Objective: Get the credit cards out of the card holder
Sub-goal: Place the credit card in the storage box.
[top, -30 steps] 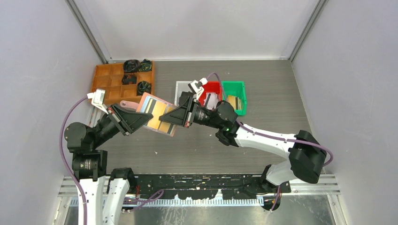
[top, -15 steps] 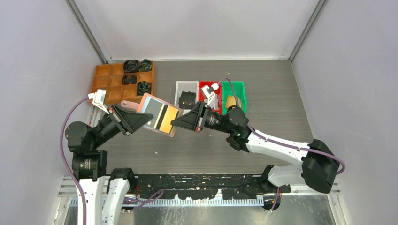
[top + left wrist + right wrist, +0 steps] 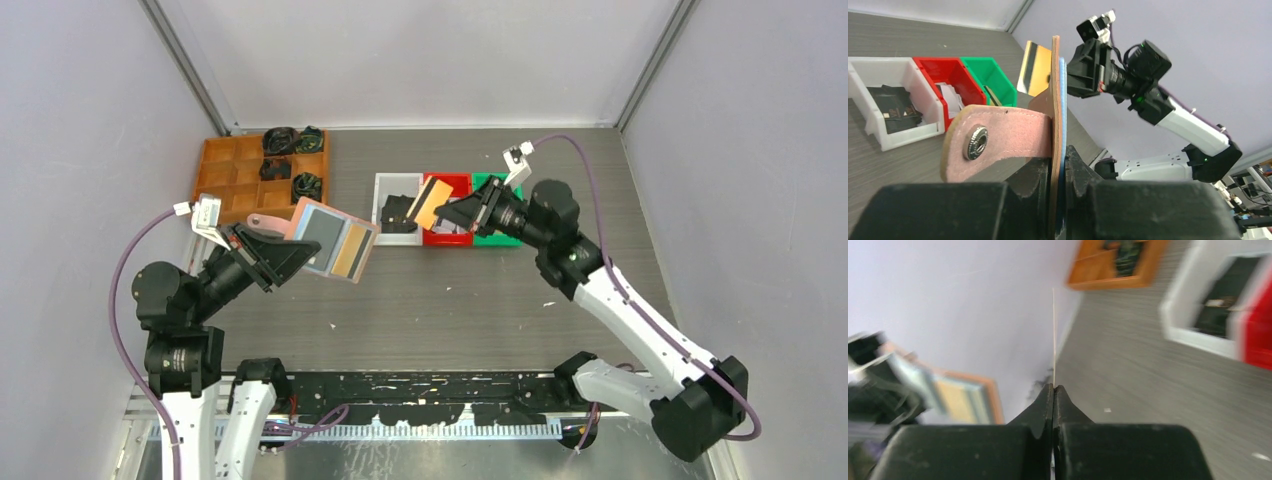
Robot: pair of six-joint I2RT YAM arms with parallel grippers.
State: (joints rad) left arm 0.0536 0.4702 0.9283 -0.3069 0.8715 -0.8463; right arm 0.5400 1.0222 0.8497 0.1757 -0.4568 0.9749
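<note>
Left gripper [image 3: 296, 252] clamped the card holder [image 3: 332, 240] aloft, mid-left of top view. Right gripper [image 3: 456, 211] pinched 1 orange card [image 3: 432, 202] over the red bin [image 3: 447, 240], upper centre. I judged the step as drop-off. Next: lower, release, fetch the holder's other cards.

L claw [image 3: 1059, 167] grips holder [image 3: 1013, 132], blue card [image 3: 1062, 100] prob. inside.

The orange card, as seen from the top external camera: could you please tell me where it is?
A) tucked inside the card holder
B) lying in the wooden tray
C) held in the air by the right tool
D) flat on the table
C: the right tool is shut on the orange card, holding it above the white bin and red bin, apart from the card holder gripped by the left tool.
</note>
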